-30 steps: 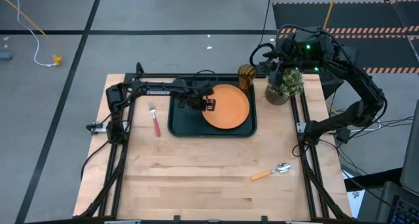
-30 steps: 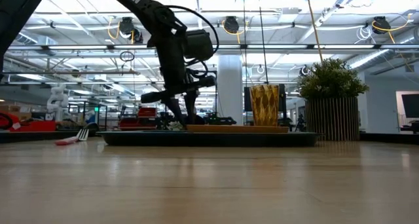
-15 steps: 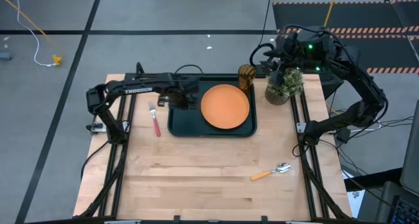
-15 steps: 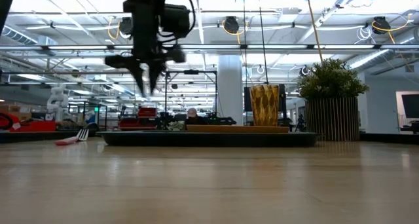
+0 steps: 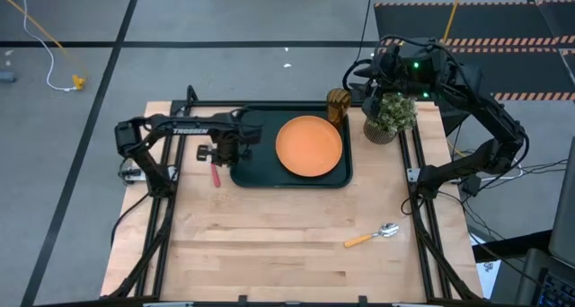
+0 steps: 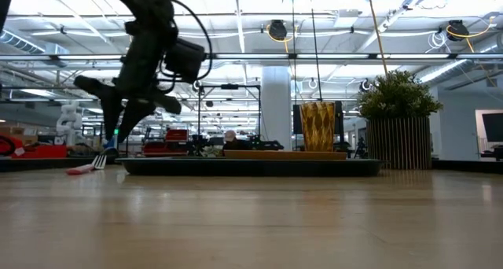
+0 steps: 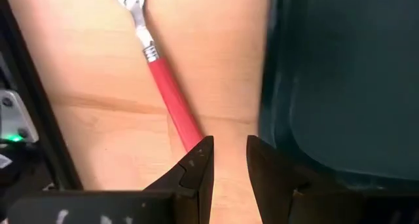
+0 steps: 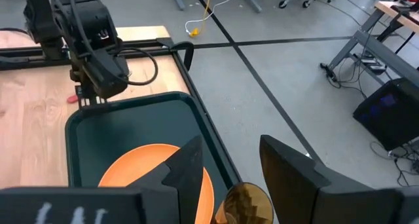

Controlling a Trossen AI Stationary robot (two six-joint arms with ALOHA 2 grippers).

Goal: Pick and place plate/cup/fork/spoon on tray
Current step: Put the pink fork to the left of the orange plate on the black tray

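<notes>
The left end effector [image 7: 226, 160] hung over the worktop [image 5: 269, 244] just left of the tray [image 5: 247, 168], its fingers apart above the fork [image 7: 167, 86], which lay on the wood. The plate [image 5: 309, 145] sat in the tray. The cup [image 5: 338, 105] stood at the tray's far right corner, below the right end effector [image 8: 229, 168], fingers apart. The spoon [image 5: 373, 235] lay near right.

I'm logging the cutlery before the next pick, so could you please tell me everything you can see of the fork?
The fork has a slim red handle joined by a small collar to a silver metal head. It lies flat on the bare wooden table, just outside the tray on its left, apart from its rim. The left gripper hovers at the handle's end, fingers slightly parted, not gripping.
</notes>
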